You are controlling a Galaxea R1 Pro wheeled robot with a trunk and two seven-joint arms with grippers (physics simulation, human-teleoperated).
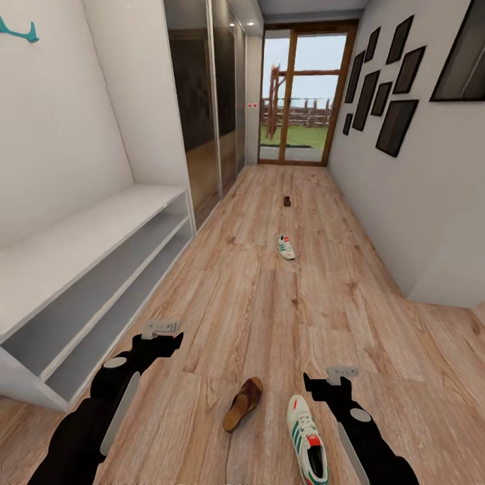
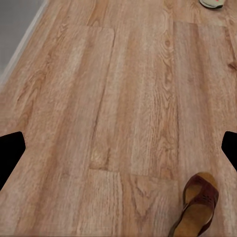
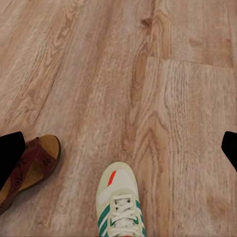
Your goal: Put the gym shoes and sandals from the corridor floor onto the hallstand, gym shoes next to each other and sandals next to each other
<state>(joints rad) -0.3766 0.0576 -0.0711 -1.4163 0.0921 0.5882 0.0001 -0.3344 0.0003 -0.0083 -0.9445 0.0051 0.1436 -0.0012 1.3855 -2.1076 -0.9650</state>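
The white hallstand [image 1: 101, 232] runs along the left wall, its top and two shelves bare. On the corridor floor [image 1: 256, 310] a brown sandal [image 1: 244, 403] [image 2: 197, 207] [image 3: 29, 168] lies just ahead of me. A white gym shoe [image 1: 306, 438] [image 3: 118, 207] with green stripes lies to its right. A second gym shoe [image 1: 286, 246] [image 2: 212, 3] sits farther down the corridor, and the other sandal [image 1: 287, 201] beyond it. My left gripper [image 1: 162, 333] [image 2: 118, 153] hovers open left of the near sandal. My right gripper [image 1: 333, 377] [image 3: 121, 150] hovers open above the near shoe's toe.
Dark sliding wardrobe doors [image 1: 202, 108] follow the hallstand on the left. A glass door [image 1: 300, 94] closes the corridor's far end. Picture frames [image 1: 387, 81] hang on the right wall, whose corner [image 1: 411, 293] juts into the floor.
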